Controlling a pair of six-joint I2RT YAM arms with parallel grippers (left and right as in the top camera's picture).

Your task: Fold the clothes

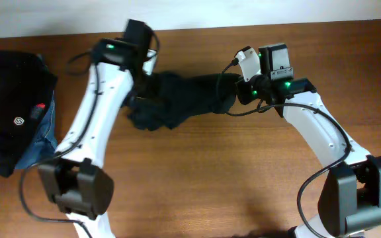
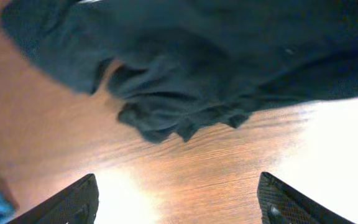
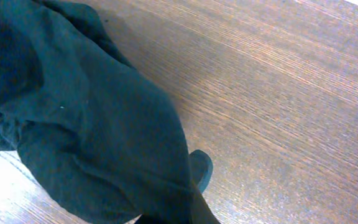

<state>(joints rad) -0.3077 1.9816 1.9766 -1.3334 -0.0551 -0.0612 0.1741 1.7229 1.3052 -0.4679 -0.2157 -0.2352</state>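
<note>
- Right hand (image 1: pixel 242 91): closed tight. The dark cloth runs straight into it and drapes over its fingers, so by the look of it the hand has hold of one end of the T-shirt (image 1: pixel 177 99).
- Left hand (image 2: pixel 178 190): spread wide, with nothing between its fingers. It hangs over bare wood just beside the rumpled hem.
- T-shirt: plain black with no print. It lies mid-worktop between the two arms, bunched and twisted, and stretches from under the left arm across to the right hand. The sleeves and collar cannot be told apart in the folds.
- Worktop (image 1: pixel 230 185): brown wood grain, with bright glare patches in the left wrist view.
- Black garment (image 1: pixel 12 112): it carries a small white round logo and lies at the far left edge, well apart from the T-shirt.
- Denim piece (image 1: pixel 42 142): blue, it shows from under that garment.
- Risk, one-sided hold: with only one end gripped, a pull would probably drag the whole bundle instead of spreading it.
- Risk, blind grasp: the hem is crumpled in layers, so the open hand could pinch several plies, or none, and lock in the twist.
- Risk, cloth on fingers: fabric draped over the right hand may snag when let go.
</note>
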